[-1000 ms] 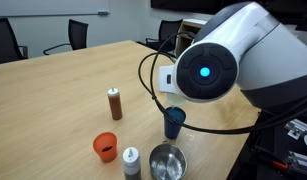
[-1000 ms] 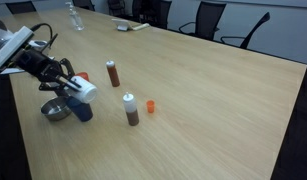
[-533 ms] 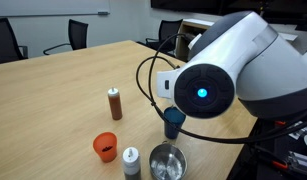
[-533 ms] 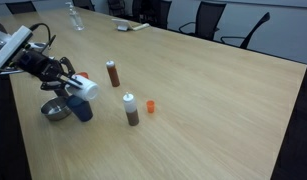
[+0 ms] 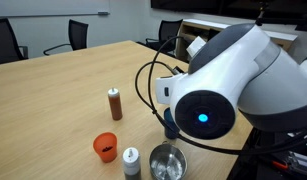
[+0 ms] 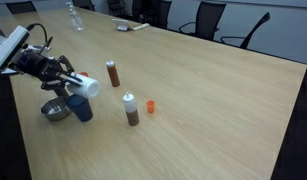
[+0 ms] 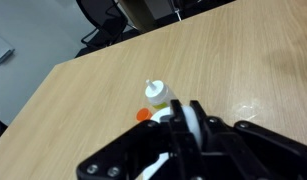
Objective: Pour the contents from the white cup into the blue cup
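White cup [image 6: 86,86] sideways above blue cup [image 6: 82,109]

The white cup [image 6: 86,86] tilts sideways above the upright dark blue cup [image 6: 82,109].

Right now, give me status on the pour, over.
Fingers shut on white cup. White cup tipped on its side over blue cup. Steel bowl beside blue cup, clear of pour.

I see the mug [image 6: 89,87] lying on its side, clamped in the gripper [image 6: 73,83], directly above the tumbler [image 6: 82,110] on the table [image 6: 213,110]. A bowl [image 6: 55,110] sits just beside the tumbler. On its opposite side stands a shaker bottle [image 6: 130,110], and another bottle [image 6: 112,73] stands farther back.
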Robot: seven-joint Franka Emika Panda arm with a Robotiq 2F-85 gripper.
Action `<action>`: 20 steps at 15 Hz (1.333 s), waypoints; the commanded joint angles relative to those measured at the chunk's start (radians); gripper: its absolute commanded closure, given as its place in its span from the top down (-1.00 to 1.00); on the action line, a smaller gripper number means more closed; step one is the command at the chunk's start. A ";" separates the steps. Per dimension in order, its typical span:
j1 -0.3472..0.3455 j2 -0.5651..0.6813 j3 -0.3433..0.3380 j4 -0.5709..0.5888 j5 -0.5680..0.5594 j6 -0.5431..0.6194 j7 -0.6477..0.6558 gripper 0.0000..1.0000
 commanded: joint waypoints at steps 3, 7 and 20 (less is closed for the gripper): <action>0.014 0.032 0.019 0.025 -0.044 -0.088 -0.017 -0.93; 0.028 0.050 0.023 0.030 -0.072 -0.127 -0.017 -0.93; 0.084 0.135 0.019 0.079 -0.159 -0.243 -0.016 -0.93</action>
